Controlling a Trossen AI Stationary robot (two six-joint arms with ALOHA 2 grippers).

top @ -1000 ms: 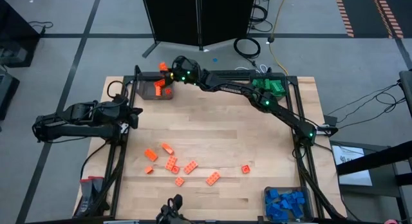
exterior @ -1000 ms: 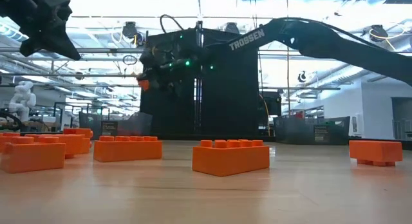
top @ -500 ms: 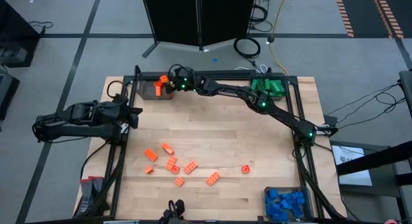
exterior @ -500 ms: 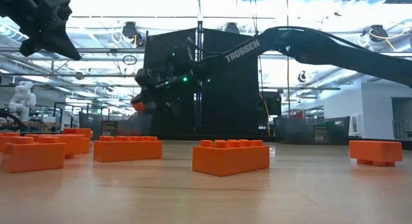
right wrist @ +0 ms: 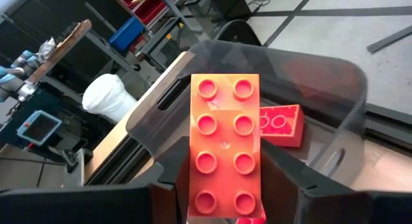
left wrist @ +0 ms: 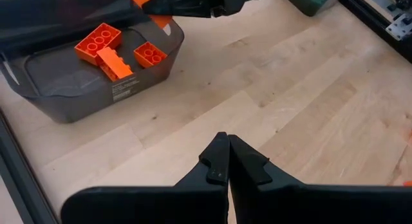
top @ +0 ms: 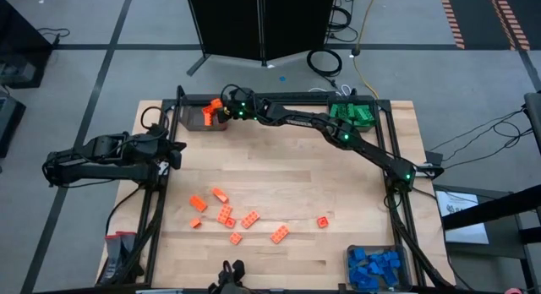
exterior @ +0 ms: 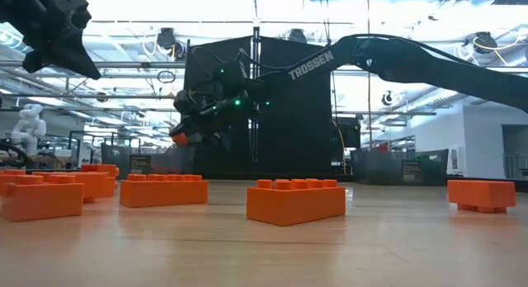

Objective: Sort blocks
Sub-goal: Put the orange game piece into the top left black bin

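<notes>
My right gripper [top: 222, 109] reaches to the table's far left corner and is shut on an orange oblong eight-stud block [right wrist: 225, 147], held over the clear grey bin [top: 199, 117]. That bin holds a few orange blocks [left wrist: 106, 42]. Several more orange blocks [top: 232, 216] lie flat on the table's near middle, and one [top: 322, 221] lies apart to their right. My left gripper [left wrist: 227, 166] is shut and empty, waiting at the table's left side [top: 173, 155]. My right gripper pinches the orange block between its two fingers [right wrist: 164, 185], one on each long side, at the block's end nearest the wrist [right wrist: 224, 201]. The fingers come slanting down from the table's right. The block sticks out forward past them, studs toward the wrist camera, lifted clear above the bin's opening [right wrist: 290, 69].
A bin with green blocks [top: 353, 115] stands at the far right corner, and a bin with blue blocks [top: 376, 267] at the near right corner. Bare wood [top: 279, 163] lies between the bins and the loose blocks. A black frame [top: 161, 218] borders the table.
My right gripper, still shut on the orange block, came down toward the grey bin and a little toward the table's left in the first half second, then stayed nearly still. The loose blocks have not moved.
</notes>
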